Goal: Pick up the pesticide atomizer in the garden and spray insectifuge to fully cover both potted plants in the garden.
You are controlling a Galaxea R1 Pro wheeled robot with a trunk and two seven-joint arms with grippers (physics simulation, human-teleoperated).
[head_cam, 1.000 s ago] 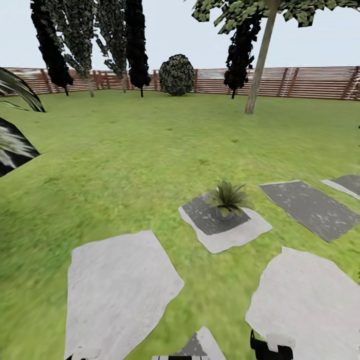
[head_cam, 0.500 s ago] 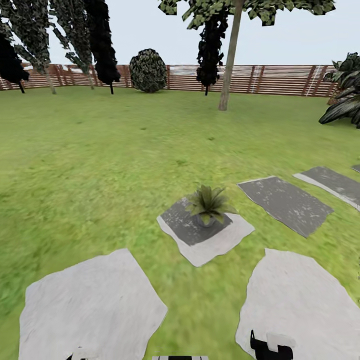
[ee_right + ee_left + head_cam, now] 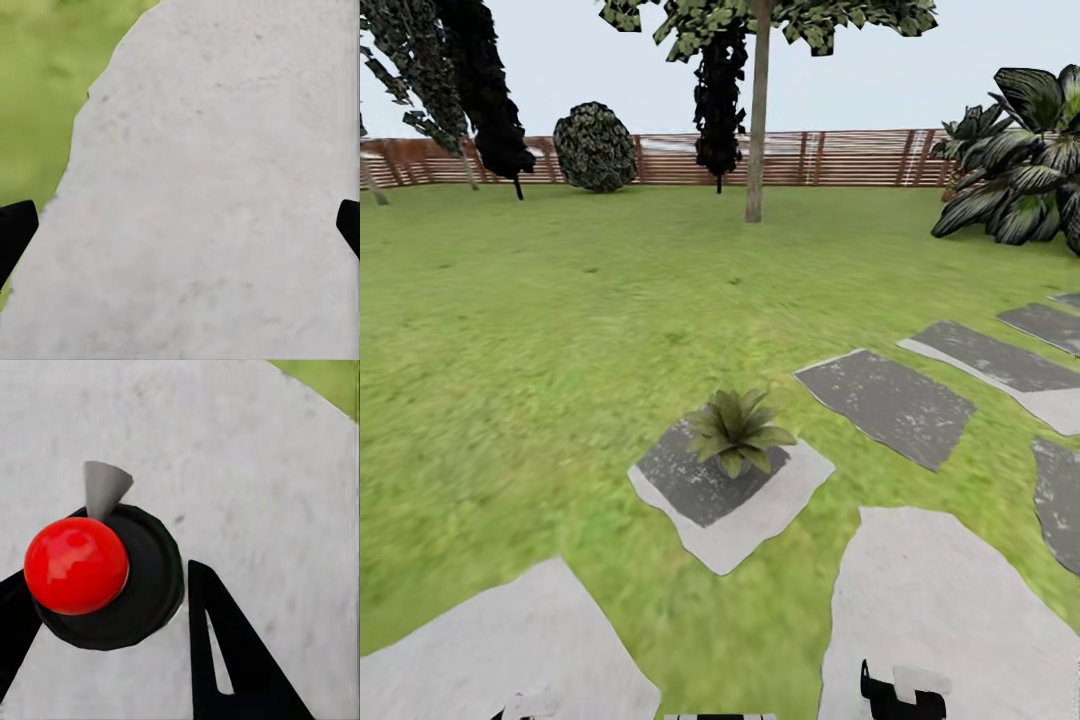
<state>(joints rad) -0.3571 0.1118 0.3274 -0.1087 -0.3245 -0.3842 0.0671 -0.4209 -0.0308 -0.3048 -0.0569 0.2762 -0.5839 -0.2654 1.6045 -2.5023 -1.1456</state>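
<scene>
While we look out over the garden lawn (image 3: 560, 330) from the head view, one potted plant (image 3: 737, 432) sits in the middle distance, its low grey pot resting on a flat stepping stone (image 3: 760, 510) that is part dark, part pale. More stepping stones (image 3: 887, 403) run off to the right, and two large pale ones lie near the bottom of the view. A brown slatted fence (image 3: 840, 157) closes the far side, with a slim tree trunk (image 3: 758, 120) and a round bush (image 3: 594, 147) in front of it, and broad dark leaves of a large plant (image 3: 1020, 160) at the right edge.

From the left wrist view, our left tool (image 3: 105, 607) is clamped on the sprayer (image 3: 112, 577): its black fingers (image 3: 232, 660) press against both sides of the round black body, which carries a red ball on top and a small grey cone-shaped nozzle. Pale stone lies beneath it.

From the right wrist view, our right tool (image 3: 180, 225) stands wide apart, holding nothing, its black fingertips (image 3: 15, 232) at the two edges of the picture over pale stone beside grass. In the head view part of the right arm (image 3: 902, 692) shows at the bottom edge.
</scene>
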